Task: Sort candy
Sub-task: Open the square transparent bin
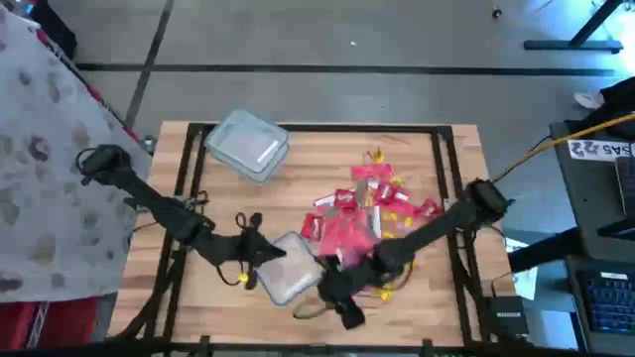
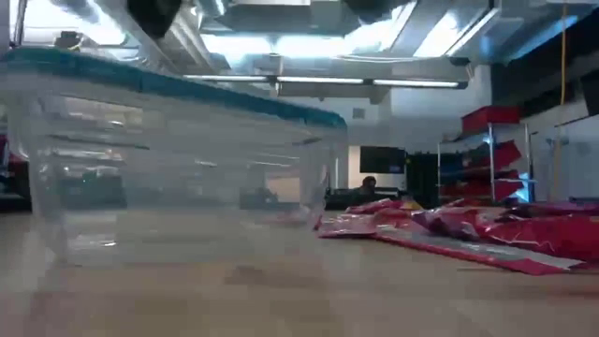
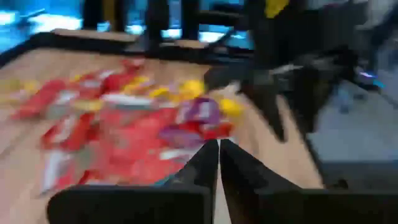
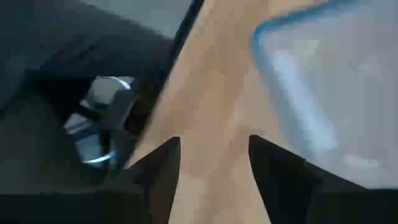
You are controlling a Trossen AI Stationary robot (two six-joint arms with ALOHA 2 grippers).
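The candy (image 1: pixel 367 213) lies in a loose pile of red, pink, magenta and yellow wrapped pieces on the wooden table, right of centre; it also shows in the low view (image 2: pixel 468 229) and the left wrist view (image 3: pixel 130 130). A clear tub (image 1: pixel 288 278) stands near the front edge, left of the pile. My left gripper (image 1: pixel 270 254) is shut at the tub's left side, pointing toward the candy, with nothing visible between its fingers (image 3: pixel 217 155). My right gripper (image 1: pixel 342 307) is open beside the tub's near right corner, over bare wood (image 4: pixel 214 155).
A second clear tub (image 1: pixel 248 144) with a blue rim stands at the far left of the table. A black frame (image 1: pixel 189 178) runs along the table's edges. In the low view the near tub (image 2: pixel 168 159) fills the left half.
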